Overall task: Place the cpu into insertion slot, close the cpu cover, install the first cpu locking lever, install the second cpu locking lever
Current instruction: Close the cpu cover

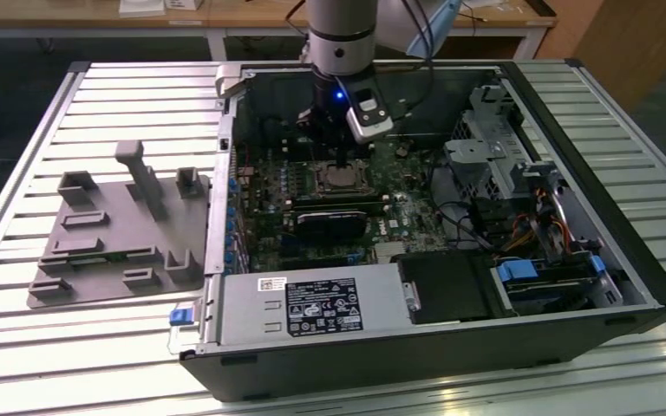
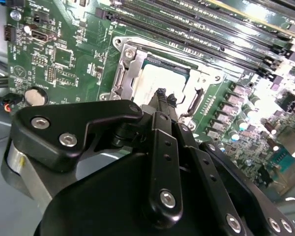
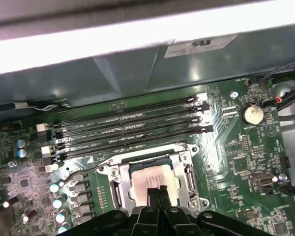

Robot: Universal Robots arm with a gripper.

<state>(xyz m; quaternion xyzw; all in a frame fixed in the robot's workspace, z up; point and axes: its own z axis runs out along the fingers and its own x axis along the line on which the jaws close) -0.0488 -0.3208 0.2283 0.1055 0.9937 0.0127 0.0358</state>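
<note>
Where the arm reaches down into the open computer case, the gripper has its two black fingertips pressed together with nothing between them. They are poised right above the cpu, which lies flat in the insertion slot directly beneath the tips. Whether the tips touch its pale metal top cannot be told. The cpu cover lies down around the chip, its dull silver frame showing along the sides of the window. Just beside the socket run four long black memory slots, and a coin cell battery sits further off on the green motherboard. In the second wrist view the gripper's own black body covers the nearer part of the socket. In the exterior view a black card stands on the camera's side of the socket, and a grey power supply lies along the case's near edge. A metal drive cage with cables occupies the exterior view's right. Well apart, on the exterior view's left, a grey moulded fixture rests on the slatted table.
</note>
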